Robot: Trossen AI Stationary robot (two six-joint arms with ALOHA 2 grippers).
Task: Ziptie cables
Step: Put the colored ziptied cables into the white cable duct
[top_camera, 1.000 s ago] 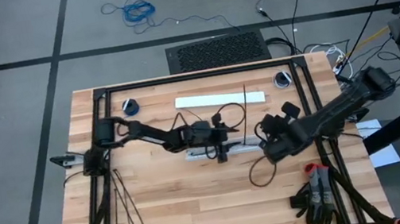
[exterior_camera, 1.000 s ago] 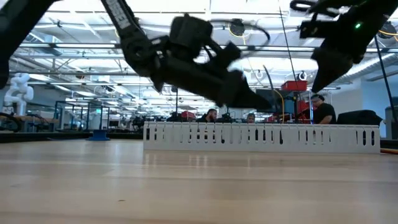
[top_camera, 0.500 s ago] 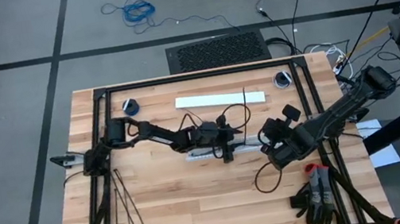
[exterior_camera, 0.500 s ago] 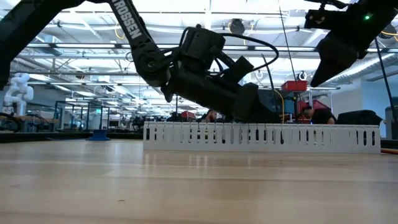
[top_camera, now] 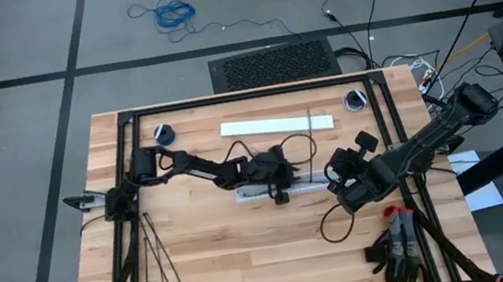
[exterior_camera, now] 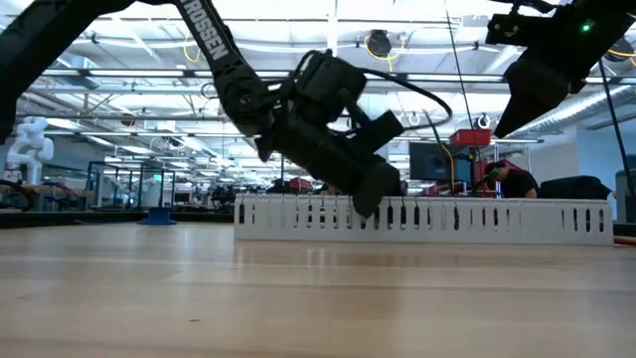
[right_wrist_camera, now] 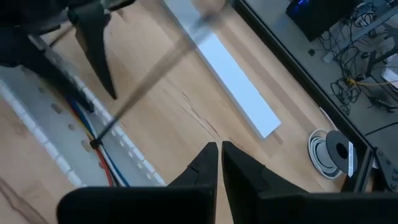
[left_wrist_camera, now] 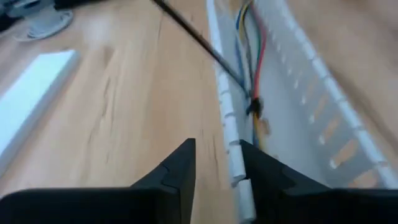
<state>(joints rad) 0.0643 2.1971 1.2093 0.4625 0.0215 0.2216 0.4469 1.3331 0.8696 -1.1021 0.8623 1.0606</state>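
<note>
Cables lie inside the white slotted duct at the table's centre, thin blue, yellow and red wires running along its channel, with a dark tie cinched around them at one spot. One ziptie stands out from the duct toward twelve o'clock, its tip near the flat white cover strip. More zipties lie loose at about eight o'clock on the table, well apart from the duct.

Left gripper reaches in from nine o'clock, arm stretched low and pitched down onto the duct; in its wrist view the fingers stand partly apart, straddling the duct's near wall, with nothing clamped between them as far as that blurred picture shows. Right gripper hangs at three o'clock of the duct's end, raised off the wood; its wrist view shows the fingers nearly together and empty.

Black gloves sit at five o'clock. Beyond the duct in the low view, a person sits in the room.
</note>
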